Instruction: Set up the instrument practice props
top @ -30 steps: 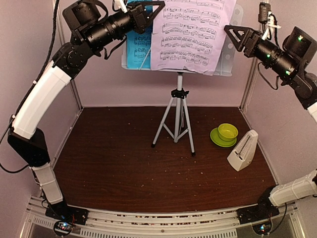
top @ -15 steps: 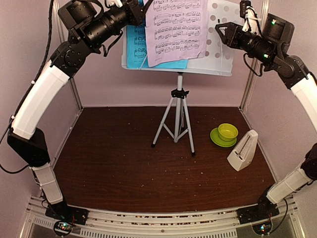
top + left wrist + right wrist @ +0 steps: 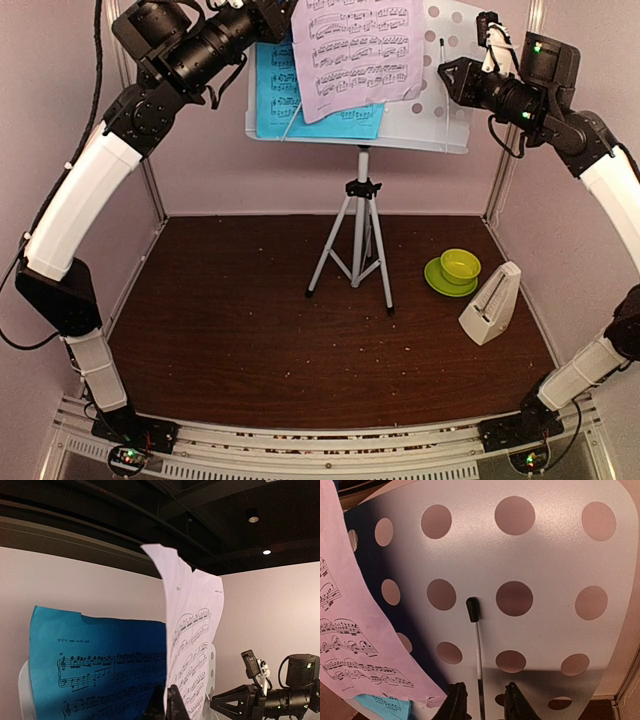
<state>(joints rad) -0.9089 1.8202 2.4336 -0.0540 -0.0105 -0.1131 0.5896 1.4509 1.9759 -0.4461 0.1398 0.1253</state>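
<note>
The pale perforated music-stand desk (image 3: 440, 115) stands on grey tripod legs (image 3: 358, 245). A cyan music sheet (image 3: 272, 95) rests on its left half. My left gripper (image 3: 285, 12) is shut on the edge of the lilac music sheet (image 3: 355, 50), which hangs tilted in front of the desk. In the left wrist view the fingers (image 3: 172, 706) pinch the lilac sheet (image 3: 195, 630) beside the cyan sheet (image 3: 100, 665). My right gripper (image 3: 445, 72) faces the desk (image 3: 545, 555). Its jaws stand apart on either side of a thin black-tipped rod (image 3: 478, 645), with gaps. The cream metronome (image 3: 492, 305) stands on the table at the right.
A lime-green cup (image 3: 460, 265) sits on its saucer (image 3: 437, 280) just left of the metronome. The brown tabletop (image 3: 230, 330) is boxed in by pale walls and corner posts (image 3: 500, 180). The desk sits high, close to the back wall.
My left gripper has carried the lilac sheet up and to the left, uncovering the desk's right side. My right arm has swung in toward the desk, and its jaws have narrowed around the rod.
</note>
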